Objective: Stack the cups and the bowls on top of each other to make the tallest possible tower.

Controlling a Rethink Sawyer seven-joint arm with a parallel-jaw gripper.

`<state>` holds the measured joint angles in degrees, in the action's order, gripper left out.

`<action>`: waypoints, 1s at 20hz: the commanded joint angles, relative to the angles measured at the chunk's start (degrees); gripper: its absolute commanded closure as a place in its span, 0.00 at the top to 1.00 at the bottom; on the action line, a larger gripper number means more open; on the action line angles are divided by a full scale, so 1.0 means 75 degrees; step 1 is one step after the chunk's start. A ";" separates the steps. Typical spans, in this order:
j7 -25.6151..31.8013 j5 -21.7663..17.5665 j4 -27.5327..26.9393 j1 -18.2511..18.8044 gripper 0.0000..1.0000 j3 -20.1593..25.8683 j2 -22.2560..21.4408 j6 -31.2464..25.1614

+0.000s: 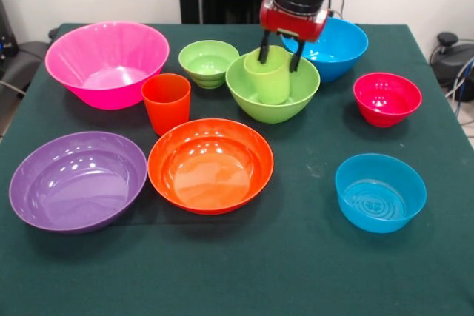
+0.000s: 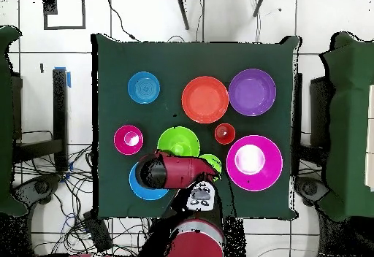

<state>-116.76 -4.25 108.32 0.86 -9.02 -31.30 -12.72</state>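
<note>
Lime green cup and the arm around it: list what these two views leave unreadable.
- Front view: the lime green cup's base is hidden by the wall of the medium green bowl, so whether it rests on the bottom is unclear.
- Front view: the gripper straddles one side of the cup's wall, one finger inside; pad contact is too small to confirm.
- Overhead view: the arm covers the gripper, part of the cup, much of the large blue bowl, and part of the small green bowl.
</note>
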 commanded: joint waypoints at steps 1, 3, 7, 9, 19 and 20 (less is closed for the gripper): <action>0.0191 -0.0418 -0.0280 0.0146 1.00 0.0391 -0.0648 -0.1270; 0.0270 -0.0420 -0.0345 0.0204 1.00 0.0453 -0.0737 -0.1482; 0.0396 -0.0395 -0.0375 0.0309 1.00 0.0597 -0.1043 -0.1959; 0.0420 -0.0368 -0.0355 0.0358 1.00 0.0700 -0.1177 -0.2119; 0.0472 -0.0389 -0.0755 0.0649 1.00 0.1126 -0.1055 -0.2168; 0.0435 -0.0444 -0.0866 0.0639 1.00 0.1095 -0.0954 -0.2038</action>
<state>-116.76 -4.30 107.27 4.50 -8.24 -40.48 -25.62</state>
